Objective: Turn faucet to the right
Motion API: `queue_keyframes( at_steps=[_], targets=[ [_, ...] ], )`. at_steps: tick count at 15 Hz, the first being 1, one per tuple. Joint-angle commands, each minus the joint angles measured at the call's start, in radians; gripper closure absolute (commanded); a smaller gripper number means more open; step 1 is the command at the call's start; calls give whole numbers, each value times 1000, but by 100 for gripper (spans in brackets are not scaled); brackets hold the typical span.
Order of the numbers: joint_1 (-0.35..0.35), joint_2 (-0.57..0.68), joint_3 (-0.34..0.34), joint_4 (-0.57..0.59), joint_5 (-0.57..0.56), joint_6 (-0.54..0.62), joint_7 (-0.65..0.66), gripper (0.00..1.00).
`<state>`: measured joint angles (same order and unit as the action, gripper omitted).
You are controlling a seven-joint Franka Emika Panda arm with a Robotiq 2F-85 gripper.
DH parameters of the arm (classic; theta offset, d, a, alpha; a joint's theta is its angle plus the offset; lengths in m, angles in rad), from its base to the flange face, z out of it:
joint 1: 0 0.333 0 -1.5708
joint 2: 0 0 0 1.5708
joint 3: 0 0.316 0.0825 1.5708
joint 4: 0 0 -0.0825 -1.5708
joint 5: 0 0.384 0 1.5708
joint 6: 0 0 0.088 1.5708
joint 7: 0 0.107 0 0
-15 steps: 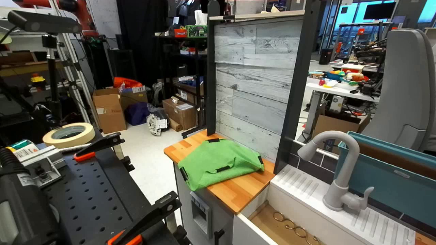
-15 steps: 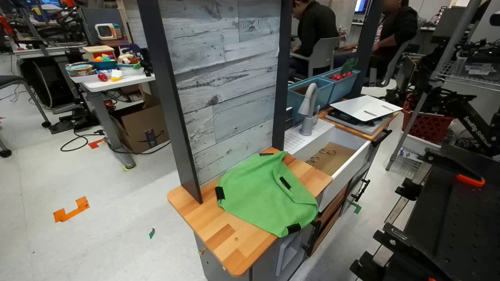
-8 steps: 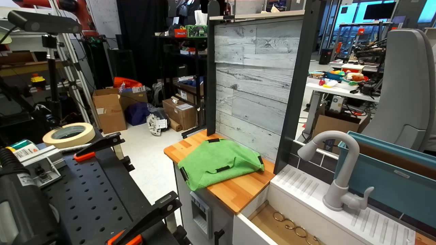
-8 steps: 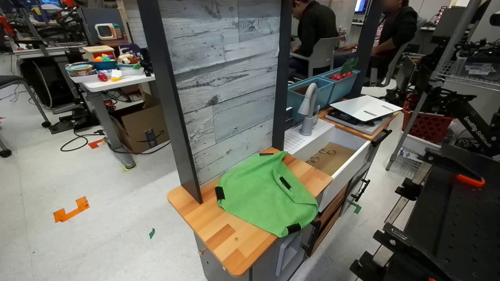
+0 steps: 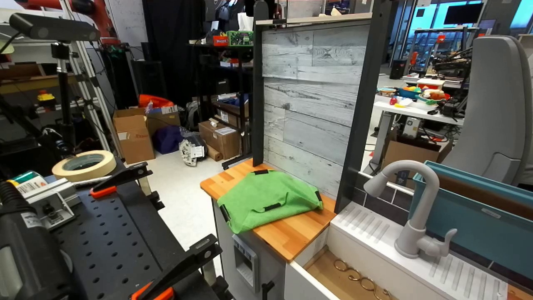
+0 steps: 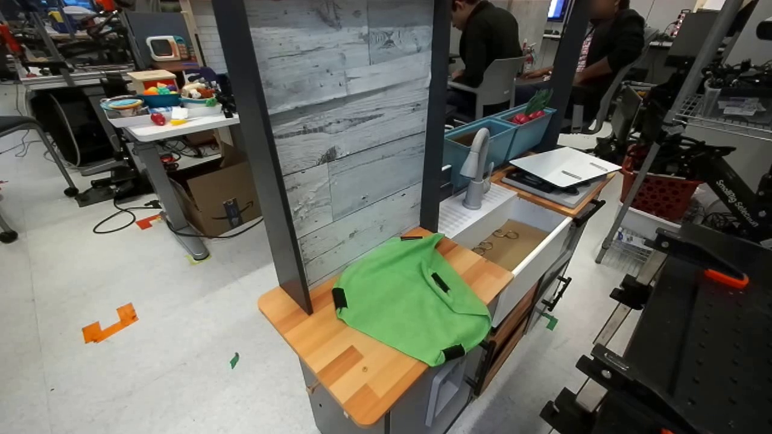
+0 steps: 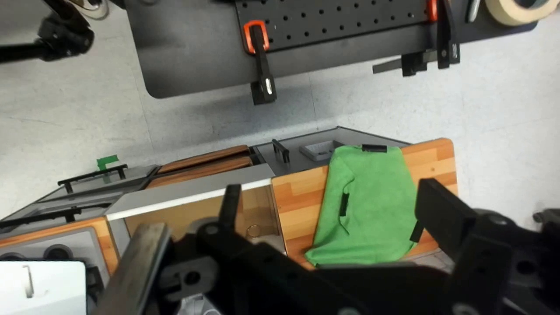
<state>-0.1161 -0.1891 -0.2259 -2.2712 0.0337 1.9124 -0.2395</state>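
The light grey faucet (image 5: 424, 204) stands upright on the ledge behind the white sink (image 5: 362, 258). Its arched spout points left, towards the upright panel, in that exterior view. Its small lever handle (image 5: 446, 241) is on the right of the base. The faucet (image 6: 476, 196) and the sink (image 6: 531, 265) also show in another exterior view. My gripper (image 7: 334, 205) shows only in the wrist view, with its fingers wide apart and nothing between them. It is high above a green cloth (image 7: 372, 205) on the counter. I cannot make out the faucet in the wrist view.
The green cloth (image 5: 266, 200) lies on the wooden counter (image 5: 287, 241) left of the sink. A tall wood-look panel (image 5: 316, 96) with dark posts rises behind it. A teal planter (image 5: 474, 225) stands close behind the faucet. A black table with clamps (image 5: 112, 241) faces the counter.
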Motion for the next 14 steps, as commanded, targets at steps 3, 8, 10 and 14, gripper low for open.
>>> queue_keyframes(
  at_steps=[3, 8, 10, 14],
  targets=[
    [2, 254, 44, 88, 130, 201, 60, 0],
    [-26, 429, 54, 160, 210, 395, 170, 0],
    [-41, 490, 49, 200, 218, 423, 237, 0],
    [-70, 589, 38, 267, 230, 498, 389, 0]
  ],
)
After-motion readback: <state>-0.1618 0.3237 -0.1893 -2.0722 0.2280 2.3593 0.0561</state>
